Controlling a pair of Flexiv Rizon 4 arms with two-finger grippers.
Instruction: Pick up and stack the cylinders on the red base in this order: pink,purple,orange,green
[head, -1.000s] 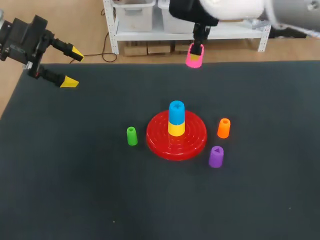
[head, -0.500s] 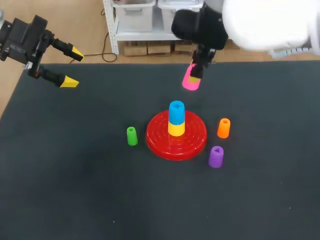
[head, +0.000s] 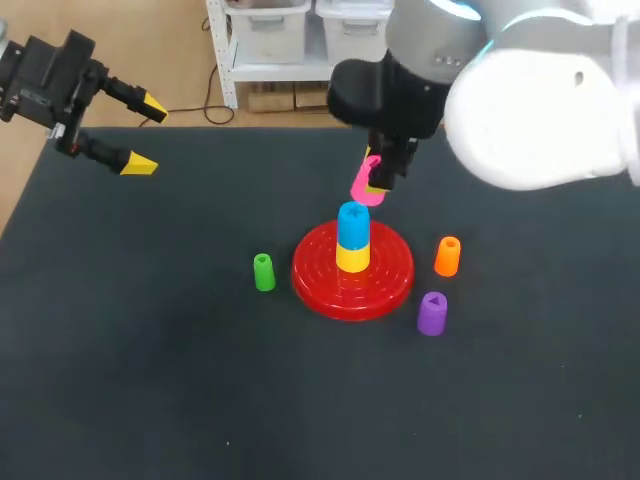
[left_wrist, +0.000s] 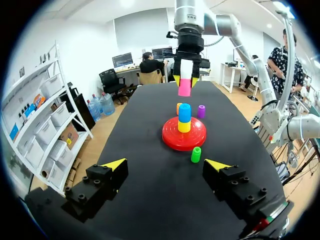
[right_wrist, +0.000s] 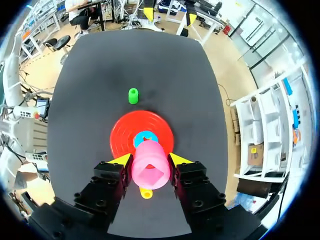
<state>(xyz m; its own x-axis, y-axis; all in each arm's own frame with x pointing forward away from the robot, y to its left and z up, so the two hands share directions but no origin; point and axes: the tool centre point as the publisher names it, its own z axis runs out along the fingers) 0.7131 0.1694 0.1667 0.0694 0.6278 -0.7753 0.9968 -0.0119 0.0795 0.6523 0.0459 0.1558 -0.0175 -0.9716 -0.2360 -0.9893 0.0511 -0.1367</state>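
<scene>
Brought in from the far edge with pink (right_wrist: 150, 171) pinched in right gripper (right_wrist: 146, 159), blue (head: 352, 222) on base (head: 390, 285) now just under and ahead, so nearly ready to lower; left gripper (left_wrist: 166, 163) agape.

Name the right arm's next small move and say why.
Probably nudge the right tool so the pink plastic cylinder it grips centres over the blue plastic cylinder before lowering. The pink one hangs just above the stack on the round red plastic base. In the right wrist view the blue top peeks out ahead of it, so it seems slightly off-axis.
</scene>
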